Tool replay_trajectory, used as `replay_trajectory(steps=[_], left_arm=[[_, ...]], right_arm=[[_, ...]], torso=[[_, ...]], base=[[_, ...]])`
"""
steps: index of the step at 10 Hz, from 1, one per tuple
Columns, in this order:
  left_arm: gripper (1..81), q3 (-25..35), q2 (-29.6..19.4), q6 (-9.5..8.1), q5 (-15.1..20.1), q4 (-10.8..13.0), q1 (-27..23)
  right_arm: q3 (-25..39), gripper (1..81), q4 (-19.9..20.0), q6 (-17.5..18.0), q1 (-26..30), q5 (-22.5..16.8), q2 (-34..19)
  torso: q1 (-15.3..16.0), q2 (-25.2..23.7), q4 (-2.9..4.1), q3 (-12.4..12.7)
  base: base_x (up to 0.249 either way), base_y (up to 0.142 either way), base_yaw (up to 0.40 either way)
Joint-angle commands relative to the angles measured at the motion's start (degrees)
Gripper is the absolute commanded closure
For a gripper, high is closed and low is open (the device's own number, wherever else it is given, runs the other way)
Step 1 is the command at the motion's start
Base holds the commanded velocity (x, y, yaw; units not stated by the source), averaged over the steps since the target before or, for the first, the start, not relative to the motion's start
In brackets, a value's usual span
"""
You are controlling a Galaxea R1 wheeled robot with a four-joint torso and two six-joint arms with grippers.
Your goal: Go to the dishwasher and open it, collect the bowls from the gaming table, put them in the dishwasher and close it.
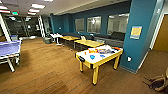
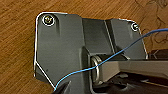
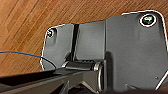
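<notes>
Ahead and slightly right across the wood floor (image 1: 50, 72), the bowls (image 1: 92, 57) sit on the yellow-rimmed white surface (image 1: 86, 60), long axis running away rightward; either gripper's state: cannot tell.

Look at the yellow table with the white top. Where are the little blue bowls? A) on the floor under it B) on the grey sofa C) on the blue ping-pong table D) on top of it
D: the blue bowls sit on the glossy white top of the gaming table, near its front end, with boxes and other things lying further back on the same top.
</notes>
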Motion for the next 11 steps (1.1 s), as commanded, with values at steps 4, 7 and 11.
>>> replay_trajectory(steps=[4, 7, 11], left_arm=[[1.0, 0.2, -0.3, 0.41, 2.8, 0.2, -2.9], [1.0, 0.2, -0.3, 0.41, 2.6, 0.3, -2.9], [1.0, 0.3, -0.3, 0.41, 2.5, 0.3, -2.9]], right_arm=[[0.3, 1.0, -0.4, 0.0, 3.1, -2.4, 0.3], [0.3, 1.0, -0.4, 0.0, 3.2, -2.5, 0.5], [0.0, 1.0, -0.4, 0.0, 3.0, -2.4, 0.5]], torso=[[0.0, 0.0, 0.0, 0.0], [0.0, 0.0, 0.0, 0.0], [0.0, 0.0, 0.0, 0.0]], base=[[0.0, 0.0, 0.0], [0.08, 0.0, 0.0], [0.174, 0.0, 0.0]])
